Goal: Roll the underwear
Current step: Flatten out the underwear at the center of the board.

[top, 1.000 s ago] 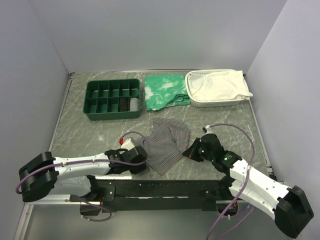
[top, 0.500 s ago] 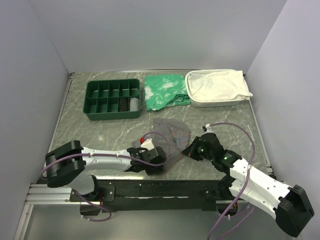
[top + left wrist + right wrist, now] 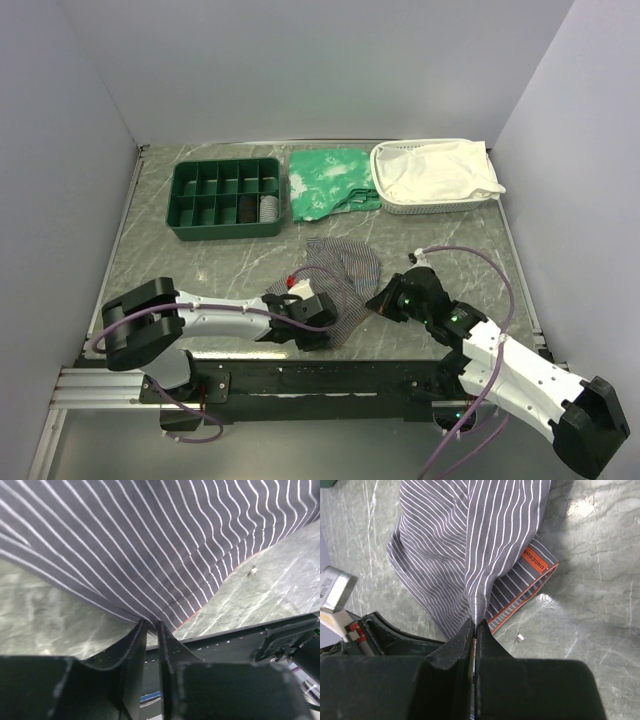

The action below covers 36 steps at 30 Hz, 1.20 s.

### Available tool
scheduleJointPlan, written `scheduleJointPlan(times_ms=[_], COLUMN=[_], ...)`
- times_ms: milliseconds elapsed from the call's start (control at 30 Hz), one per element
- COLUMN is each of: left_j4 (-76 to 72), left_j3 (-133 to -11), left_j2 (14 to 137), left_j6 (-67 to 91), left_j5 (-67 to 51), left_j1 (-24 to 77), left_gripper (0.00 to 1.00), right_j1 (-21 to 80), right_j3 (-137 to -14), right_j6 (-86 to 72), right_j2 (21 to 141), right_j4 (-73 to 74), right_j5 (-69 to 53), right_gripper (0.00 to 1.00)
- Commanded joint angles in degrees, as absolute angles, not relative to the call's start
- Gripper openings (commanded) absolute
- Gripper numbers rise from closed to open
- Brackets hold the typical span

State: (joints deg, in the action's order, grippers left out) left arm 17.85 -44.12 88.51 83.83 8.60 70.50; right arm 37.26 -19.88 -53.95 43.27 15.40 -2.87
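Note:
The underwear, grey with fine pinstripes, lies bunched on the marble table between my two arms. My left gripper is at its near left edge; in the left wrist view the gripper is closing on the hem of the underwear. My right gripper sits at the right side. The right wrist view shows that gripper shut on a raised pinch of the underwear, with the orange-red tag and orange-edged waistband just to the right of it.
A green divided tray stands at the back left. A green white-patterned cloth lies beside it. A white basket with a white cloth is at the back right. A black rail runs along the near edge.
My left arm swung right from beside the underwear to its near edge and is closing on the hem. The cloth lies much as before. The right gripper kept its pinch.

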Motion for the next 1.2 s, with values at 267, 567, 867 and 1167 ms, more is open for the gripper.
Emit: scheduleJointPlan(times_ms=[267,567,867,1167], left_j4=[17.40,21.53,31.10,24.08], left_j3=[-43.16,-37.11,-34.88,-42.08], left_j2=[90.70,83.86,69.44,78.64], left_j6=[84.20,87.80,89.48,85.61], left_j5=[7.29,12.39,19.24,14.59], left_j1=[69.61,67.86,65.48,68.90], left_gripper=[0.01,0.01,0.01,0.34], right_j1=[37.70,37.62,37.62,37.70], right_j3=[-21.62,-21.89,-22.32,-24.34], right_j6=[-52.65,-51.77,-49.66,-48.34], right_j2=[41.13,39.73,41.13,43.51], right_j4=[15.82,17.05,12.48,13.62], right_j5=[-1.85,-1.49,-6.85,-6.68], right_gripper=[0.00,0.00,0.00,0.00])
